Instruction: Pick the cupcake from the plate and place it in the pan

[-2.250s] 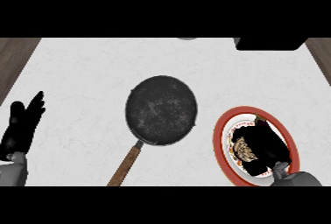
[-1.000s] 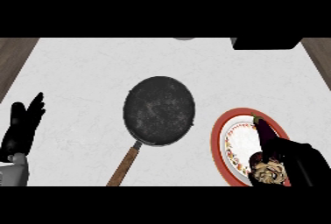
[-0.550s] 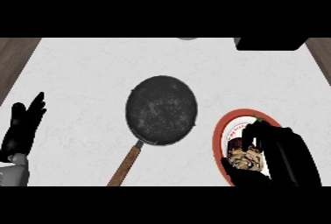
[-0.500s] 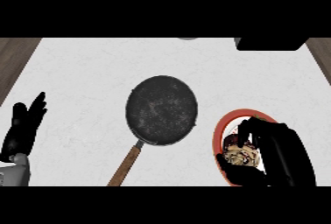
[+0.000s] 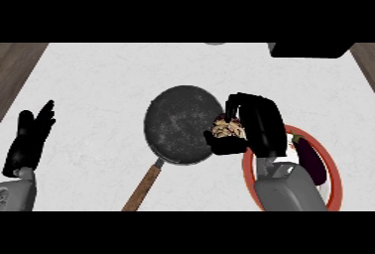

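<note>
Nearest the viewer, two grey forearms enter from the lower edge of a pale bench (image 5: 95, 89). At the lower left, the left hand (image 5: 29, 144) rests open and holds nothing, fingers straight and pointing away.

At the lower right, the right forearm lies over a red-rimmed plate (image 5: 333, 173), hiding most of it. A dark purple eggplant sits on the plate's far side.

Just beyond the plate, the right hand (image 5: 253, 124) is curled round the cupcake (image 5: 228, 128), which shows as a pale, crumbly patch at the hand's left side, between fingers and thumb. The cupcake is off the plate and held at the right rim of the pan (image 5: 183, 130), partly over it. Whether it is upright or tilted cannot be told; it looks roundish, with no clear long axis.

The pan is round and dark, standing left of the plate. Its wooden handle (image 5: 143, 186) runs toward the viewer and slightly left, so the pan's long axis goes from near-left to far-right.

The step in hand looks like the carry. The next move probably calls for shifting the cupcake left toward the pan's middle, lowering it, then uncurling the fingers.

At the far right edge stands a black object (image 5: 307, 49).
</note>
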